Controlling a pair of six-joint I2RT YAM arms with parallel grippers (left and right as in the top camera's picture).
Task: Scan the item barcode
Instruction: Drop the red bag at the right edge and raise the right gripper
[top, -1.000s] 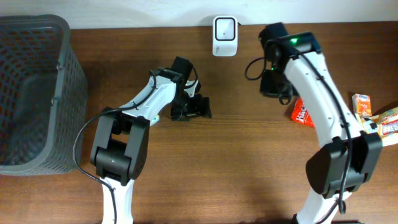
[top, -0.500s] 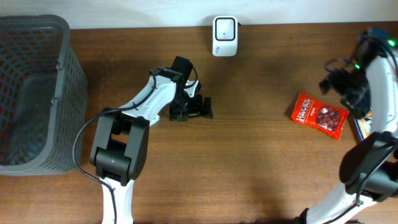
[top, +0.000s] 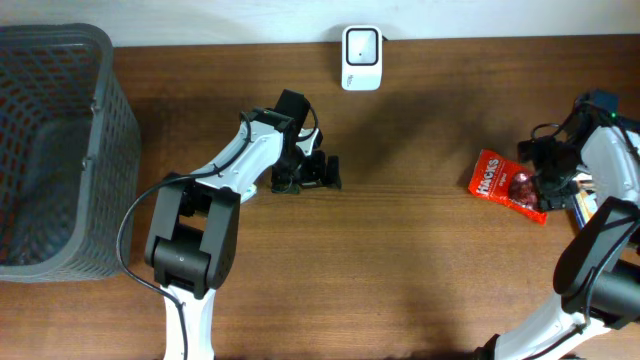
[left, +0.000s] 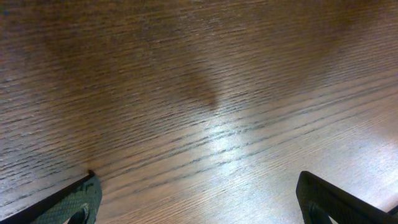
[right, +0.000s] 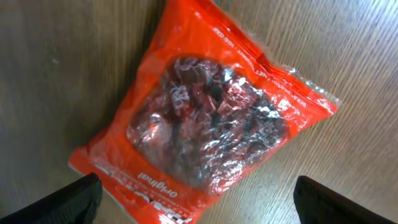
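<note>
1. The brown tabletop (top: 400, 290) is the biggest thing here, and everything sits on it.
2. A gray basket (top: 100, 110) stands at the far left, well apart from the rest.
3. The right arm (top: 612, 165) comes up along the right edge and bends its wrist to the left, so it hangs over the right end of the bag and looks down at it. It is the nearer arm by a lot.
4. The left arm (top: 235, 170) reaches out over the middle of the tabletop, with its wrist low and pointing right. Only bare wood is under it.
5. The red snack bag (top: 495, 180) lies flat on the right side. Its long side slants from far-left to near-right. In the right wrist view the red snack bag (right: 205, 118) sits just ahead of the two dark fingertips (right: 68, 202), in line with the gap between them, and crosses it at a slant.
6. The white scanner (top: 361, 58) sits at the far edge, in the middle, far and left of the bag (a long way to carry it).
7. The right jaws are spread wide and hold nothing. The left jaws are spread wide too, with nothing in them. I think the right jaws should drop down and pinch the bag across its short side.
</note>
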